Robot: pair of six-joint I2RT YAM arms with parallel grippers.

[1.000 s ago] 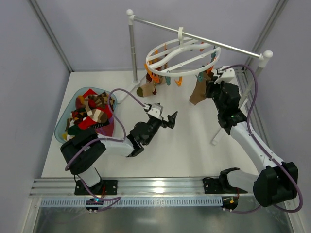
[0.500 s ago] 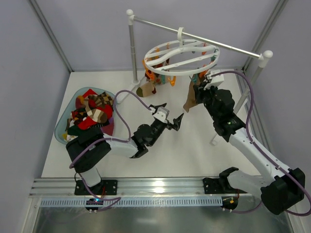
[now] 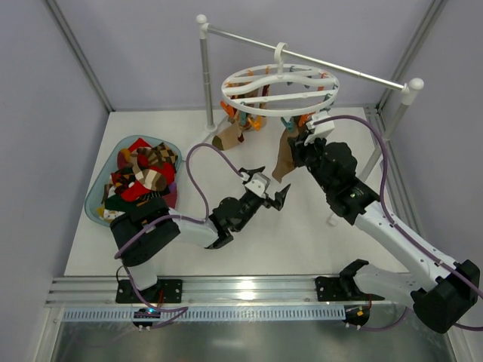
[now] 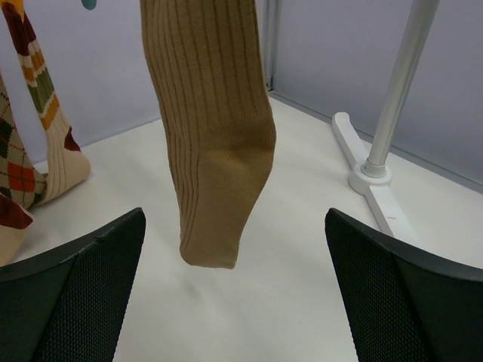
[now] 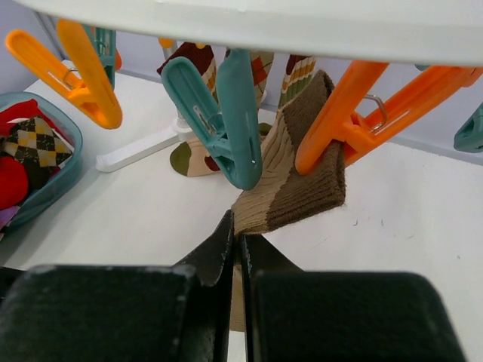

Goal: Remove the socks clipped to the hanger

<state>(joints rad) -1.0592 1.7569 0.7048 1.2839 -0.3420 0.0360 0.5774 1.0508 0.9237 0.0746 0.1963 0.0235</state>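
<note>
The white ring hanger (image 3: 281, 84) hangs by its hook from the rail. My right gripper (image 3: 296, 143) is shut on a tan sock (image 3: 285, 157) with a brown cuff, just under the ring. In the right wrist view its fingers (image 5: 226, 235) pinch the sock (image 5: 290, 192) below an orange clip (image 5: 339, 128) and beside a teal clip (image 5: 226, 121). My left gripper (image 3: 266, 186) is open and empty, well above the table. In the left wrist view the tan sock (image 4: 211, 121) hangs ahead of its open fingers (image 4: 83, 279). Argyle socks (image 3: 230, 134) still hang at the ring's far left.
A teal bin (image 3: 102, 197) at the left holds several red and argyle socks (image 3: 143, 173). The white rail stand has a post at the back (image 3: 205, 72) and one at the right (image 3: 392, 113), with a foot on the table (image 4: 373, 185).
My right gripper has moved left and forward with the tan sock, and the ring has swung left and levelled. My left gripper has moved right toward the hanging sock.
</note>
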